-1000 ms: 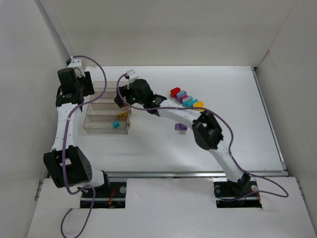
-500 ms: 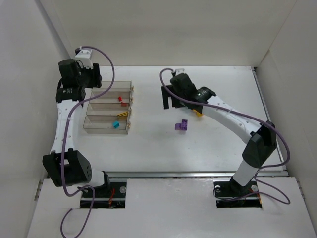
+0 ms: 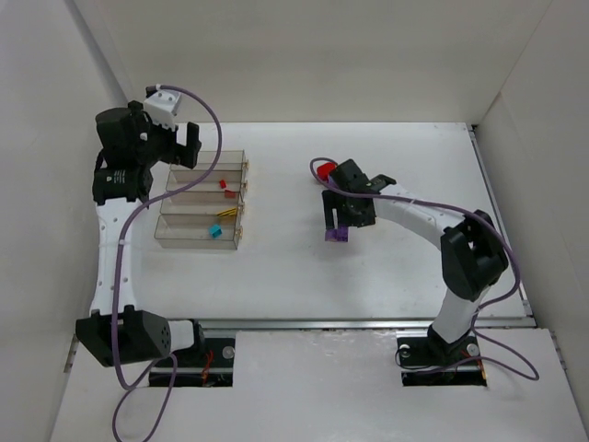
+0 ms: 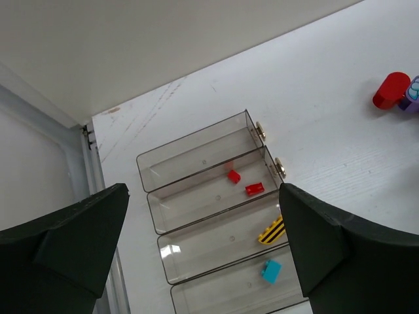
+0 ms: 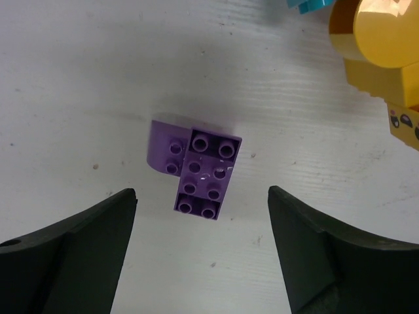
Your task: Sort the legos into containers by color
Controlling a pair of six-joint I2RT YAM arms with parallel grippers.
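The right gripper (image 3: pixel 342 219) has swung in over the purple lego (image 5: pixel 196 173) lying mid-bench (image 3: pixel 276 276), jaws wide, empty. The left gripper (image 3: pixel 189 147) has lifted off the containers (image 4: pixel 196 157) at nine o'clock, jaws wide, empty. Purple's next, I reckon.

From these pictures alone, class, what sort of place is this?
Likely a robot test cell: two arms bolted to a white table, plain panels around it, clear bins holding toy bricks.
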